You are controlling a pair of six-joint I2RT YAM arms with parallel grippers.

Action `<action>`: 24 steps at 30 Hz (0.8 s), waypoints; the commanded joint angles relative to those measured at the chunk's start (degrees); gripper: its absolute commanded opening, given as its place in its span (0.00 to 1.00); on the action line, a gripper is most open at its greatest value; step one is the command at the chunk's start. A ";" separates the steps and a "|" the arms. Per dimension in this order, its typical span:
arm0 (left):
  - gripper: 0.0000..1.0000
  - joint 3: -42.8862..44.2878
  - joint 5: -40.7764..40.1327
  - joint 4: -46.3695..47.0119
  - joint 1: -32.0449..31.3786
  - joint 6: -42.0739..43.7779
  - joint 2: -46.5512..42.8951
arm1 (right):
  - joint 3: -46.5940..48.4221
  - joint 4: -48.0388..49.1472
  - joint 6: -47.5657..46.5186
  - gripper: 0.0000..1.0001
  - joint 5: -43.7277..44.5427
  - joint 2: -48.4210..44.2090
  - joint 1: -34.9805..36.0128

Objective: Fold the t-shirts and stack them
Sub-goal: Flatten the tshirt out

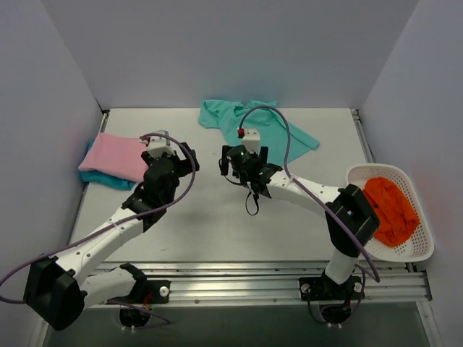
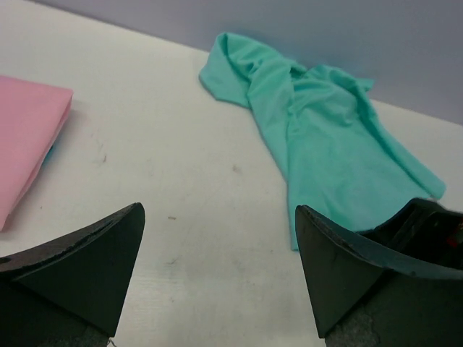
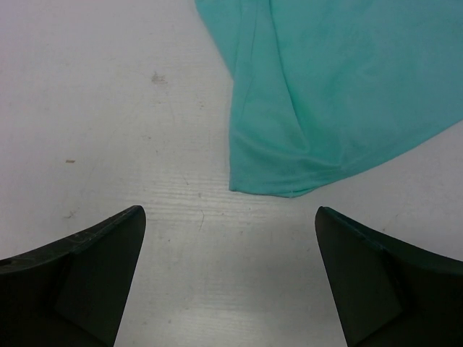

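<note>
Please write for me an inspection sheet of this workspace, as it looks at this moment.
Surface: white table, few dark specks.
Job's things: mint-teal t-shirt crumpled, far centre; pink t-shirt folded at left, on darker turquoise t-shirt.
Clutter: white mesh basket at right, orange cloth inside.
End effectors: left end effector open, empty; right end effector open, empty.
Cables: purple cables along both arms.
Surroundings: pale walls on three sides; metal rail at near edge.

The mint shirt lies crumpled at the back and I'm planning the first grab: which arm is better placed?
Right. The right gripper, open, faces the mint shirt with its near hem just ahead. The left gripper, also open, sits farther off, nearer the pink shirt.
</note>
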 commanded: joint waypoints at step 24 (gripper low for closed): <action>0.94 -2.65 3.11 -5.28 7.44 -7.08 1.09 | 17.12 -8.15 10.15 0.95 -6.22 26.19 -6.21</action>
